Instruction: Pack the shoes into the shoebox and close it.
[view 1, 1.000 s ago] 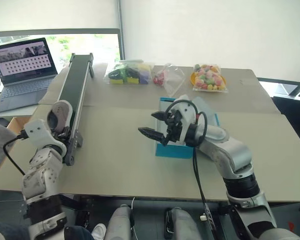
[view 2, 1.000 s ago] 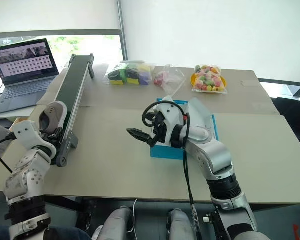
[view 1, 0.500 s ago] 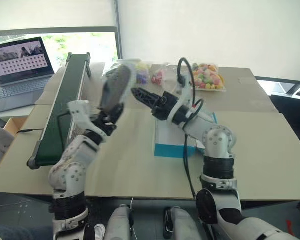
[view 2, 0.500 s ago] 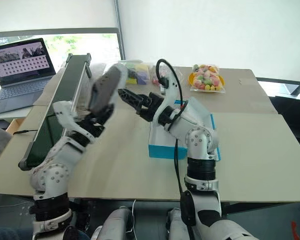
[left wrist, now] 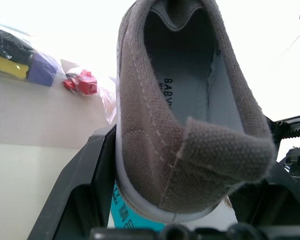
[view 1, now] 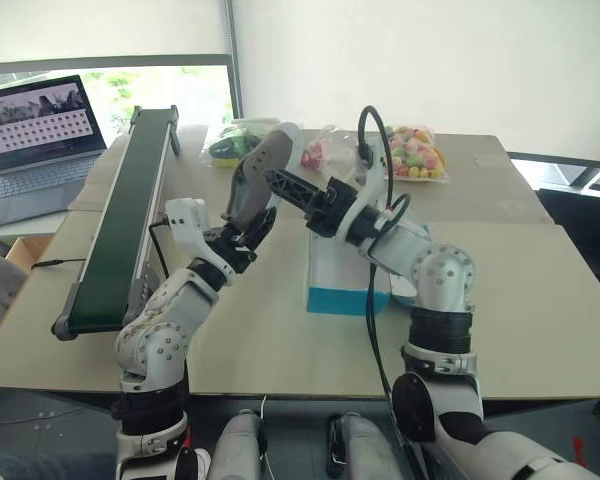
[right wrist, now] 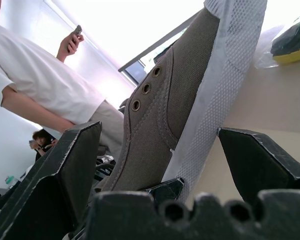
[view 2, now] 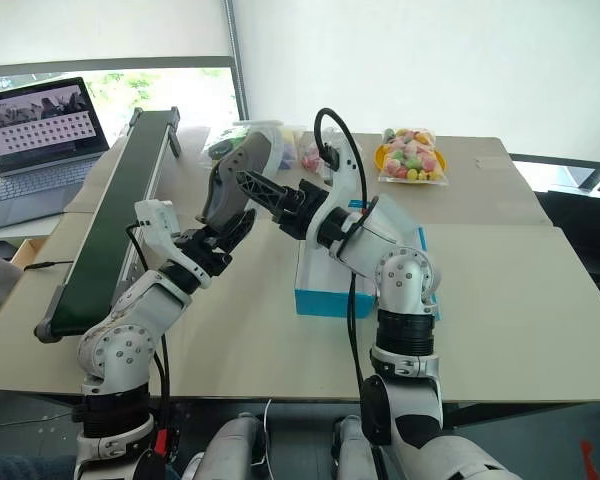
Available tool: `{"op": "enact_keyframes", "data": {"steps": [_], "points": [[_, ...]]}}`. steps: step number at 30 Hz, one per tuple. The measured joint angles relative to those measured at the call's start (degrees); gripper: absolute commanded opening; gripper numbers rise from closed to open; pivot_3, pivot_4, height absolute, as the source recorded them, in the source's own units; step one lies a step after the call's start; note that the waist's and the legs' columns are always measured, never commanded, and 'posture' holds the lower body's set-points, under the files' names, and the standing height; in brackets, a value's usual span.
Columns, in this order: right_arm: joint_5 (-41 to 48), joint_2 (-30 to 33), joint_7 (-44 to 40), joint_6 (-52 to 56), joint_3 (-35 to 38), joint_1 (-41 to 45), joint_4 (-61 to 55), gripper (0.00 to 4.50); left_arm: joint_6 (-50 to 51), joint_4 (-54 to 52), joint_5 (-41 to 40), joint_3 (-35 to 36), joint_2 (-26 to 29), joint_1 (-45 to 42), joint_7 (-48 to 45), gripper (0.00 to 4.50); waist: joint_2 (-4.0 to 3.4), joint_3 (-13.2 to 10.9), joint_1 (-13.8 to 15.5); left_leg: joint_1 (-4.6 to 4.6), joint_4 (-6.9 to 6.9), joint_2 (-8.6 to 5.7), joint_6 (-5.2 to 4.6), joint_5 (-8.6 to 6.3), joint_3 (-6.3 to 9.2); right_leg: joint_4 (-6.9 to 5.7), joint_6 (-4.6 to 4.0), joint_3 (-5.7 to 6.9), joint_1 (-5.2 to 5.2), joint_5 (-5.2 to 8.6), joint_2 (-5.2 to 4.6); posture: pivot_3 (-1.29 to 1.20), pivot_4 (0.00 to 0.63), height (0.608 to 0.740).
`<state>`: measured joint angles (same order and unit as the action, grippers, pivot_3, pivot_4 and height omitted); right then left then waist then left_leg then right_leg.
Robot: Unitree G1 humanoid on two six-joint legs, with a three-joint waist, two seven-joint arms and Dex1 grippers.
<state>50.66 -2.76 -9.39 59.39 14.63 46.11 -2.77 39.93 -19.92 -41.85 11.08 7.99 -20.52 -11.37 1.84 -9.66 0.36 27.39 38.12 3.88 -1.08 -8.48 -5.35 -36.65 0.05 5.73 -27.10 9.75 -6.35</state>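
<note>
Shoe (view 1: pixel 261 176): one grey-brown canvas low shoe with a pale grey sole, held raised above the table (view 1: pixel 540 300), heel down and toe up, to the left of the shoebox. In the left wrist view the heel and open collar (left wrist: pixel 190 125) were seen clamped between the two black fingers (left wrist: pixel 85 195), with printed lettering on the insole. In the right wrist view the eyelets and textured sole (right wrist: pixel 210 95) were visible.

Left gripper (view 1: pixel 248 232): fingers closed on the heel of the shoe, arm raised from the left side of the table.

Right gripper (view 1: pixel 285 186): fingers spread wide, one to each side of the shoe; in the right wrist view the shoe stood between them with a gap at each finger (right wrist: pixel 77 165). Contact with the shoe could not be confirmed.

Shoebox (view 1: pixel 345 290): turquoise-blue cardboard box, set on the table under the right forearm, largely hidden by the arm; whether the lid was open could not be told.

Conveyor belt (view 1: pixel 125 210): long, dark green, laid along the left part of the table.

Clear bags (view 1: pixel 417 152): several, holding colourful items, lined along the far edge of the table.

Laptop (view 1: pixel 38 140): open, screen lit, at far left.

Person (right wrist: pixel 45 85): in a white shirt, one hand raised holding a small object, seen behind the shoe in the right wrist view.
</note>
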Motion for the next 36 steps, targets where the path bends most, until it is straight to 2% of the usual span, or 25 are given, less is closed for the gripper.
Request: {"op": "enact_keyframes", "data": {"steps": [12,26,29,36], "points": [[-2.1,3.4,2.2,-1.4,1.7,-0.6,5.8,4.50,0.1,0.6,0.0,-1.1,1.0,0.0,-0.6,2.75,-0.03,0.0,-0.1,0.01,0.00,0.01,0.00,0.00,0.03,0.02,0.00,0.00,0.00,0.01,0.01,0.00,0.150,0.681],[0.3,-1.3,3.7,-1.3,1.7,0.8,6.0,4.50,0.1,0.5,0.0,-2.0,0.7,0.1,-0.5,2.75,-0.05,0.0,-0.1,0.01,0.00,0.01,0.00,0.00,0.20,0.03,0.00,0.00,0.00,0.01,0.01,0.00,0.150,0.681],[1.4,-2.1,4.5,-1.4,2.0,1.1,6.8,3.72,0.1,0.5,0.0,-2.2,0.8,0.1,-0.6,2.73,-0.05,0.0,0.0,0.02,0.00,0.00,0.00,-0.01,0.23,0.04,0.00,0.00,0.01,0.01,0.01,0.00,0.150,0.681],[1.9,-1.6,5.4,-1.6,2.7,1.1,7.5,1.38,0.1,0.5,-0.1,-2.3,0.8,0.1,-0.5,2.73,-0.08,-0.1,0.0,0.02,0.00,0.01,0.01,-0.01,0.25,0.05,-0.01,0.01,0.00,0.01,0.01,0.00,0.150,0.681]]}}
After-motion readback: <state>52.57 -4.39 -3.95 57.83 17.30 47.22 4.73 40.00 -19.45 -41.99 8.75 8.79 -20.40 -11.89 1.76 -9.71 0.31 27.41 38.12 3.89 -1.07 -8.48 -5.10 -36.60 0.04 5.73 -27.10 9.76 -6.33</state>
